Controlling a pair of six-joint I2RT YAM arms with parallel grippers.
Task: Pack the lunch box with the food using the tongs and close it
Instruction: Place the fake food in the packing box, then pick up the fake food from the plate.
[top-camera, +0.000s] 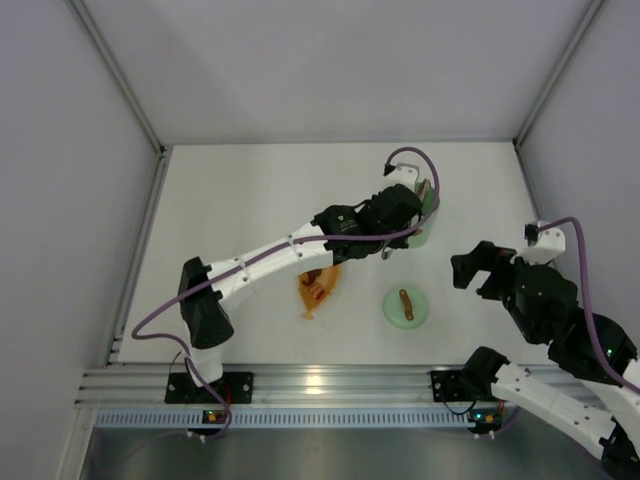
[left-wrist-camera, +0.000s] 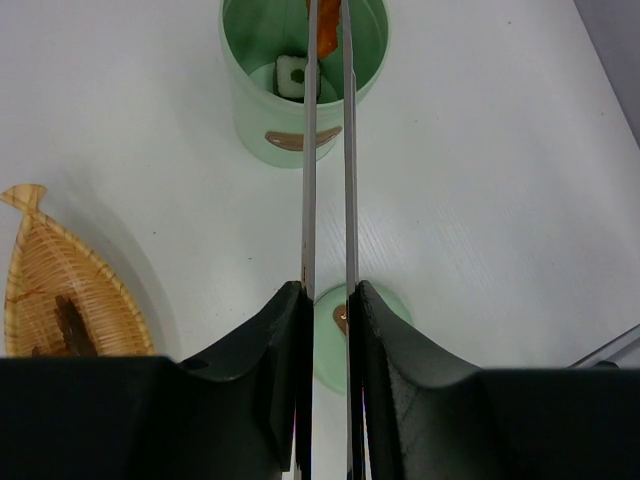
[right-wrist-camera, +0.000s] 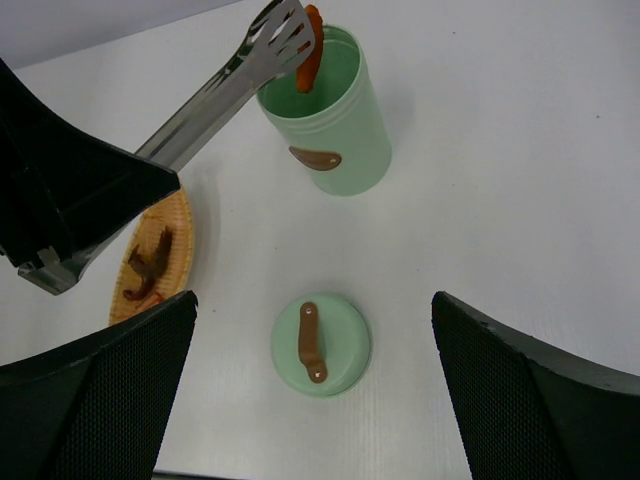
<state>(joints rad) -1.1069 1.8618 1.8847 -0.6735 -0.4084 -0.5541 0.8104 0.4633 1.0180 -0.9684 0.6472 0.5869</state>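
Left gripper (left-wrist-camera: 328, 292) is clamped on the tongs (left-wrist-camera: 309, 150), whose tips pinch an orange piece of food (right-wrist-camera: 311, 55) at the mouth of the upright lunch box (right-wrist-camera: 340, 140). Right gripper (right-wrist-camera: 312, 300) stands wide open above the green lid (right-wrist-camera: 340, 345), holding nothing. More food lies on the orange tray (right-wrist-camera: 178, 215).

The mint tub (right-wrist-camera: 340, 140) is stood upright, open; tongs (right-wrist-camera: 215, 95) are slanted over its rim, an orange piece (right-wrist-camera: 311, 55) pinched in their tips, a white piece (left-wrist-camera: 292, 78) laid inside
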